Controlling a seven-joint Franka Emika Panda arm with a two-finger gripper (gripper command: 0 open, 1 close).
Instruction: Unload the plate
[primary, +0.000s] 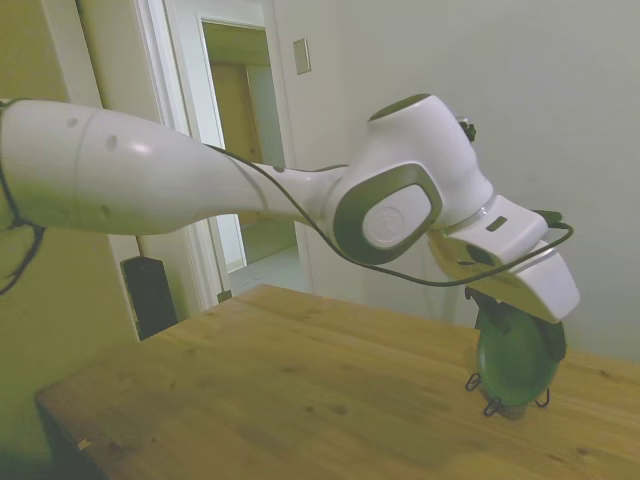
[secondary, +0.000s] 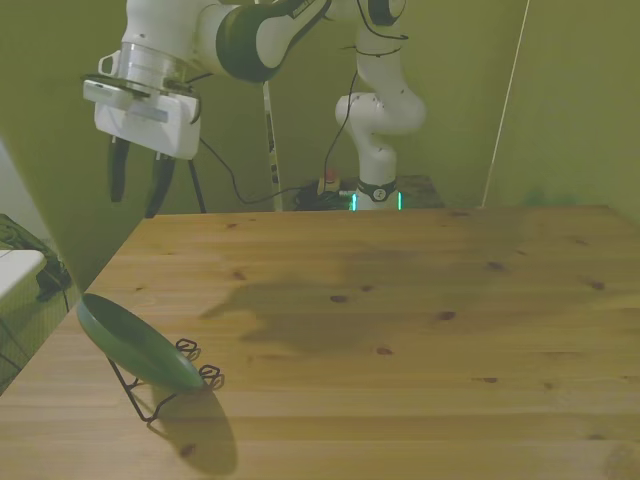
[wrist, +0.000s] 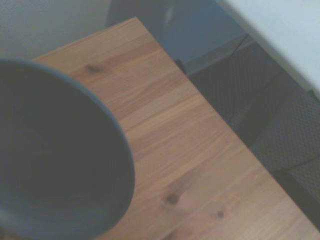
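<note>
Wire stand (secondary: 165, 385) on wooden table (secondary: 400, 330)

The Franka arm (primary: 150, 175) is clad in glossy white shells, with grey-olive bands at the joints and a rounded white cap set into the wrist joint (primary: 395, 215); two small dark screw recesses are seen on the long forearm link. A thin black cable (primary: 300, 210) is run along the links and looped to the boxy white hand. The gripper (secondary: 137, 182) is seen with two dark, slim fingers (secondary: 117, 170) under a flat white body, and green lights are lit at the base (secondary: 375, 198).
</note>
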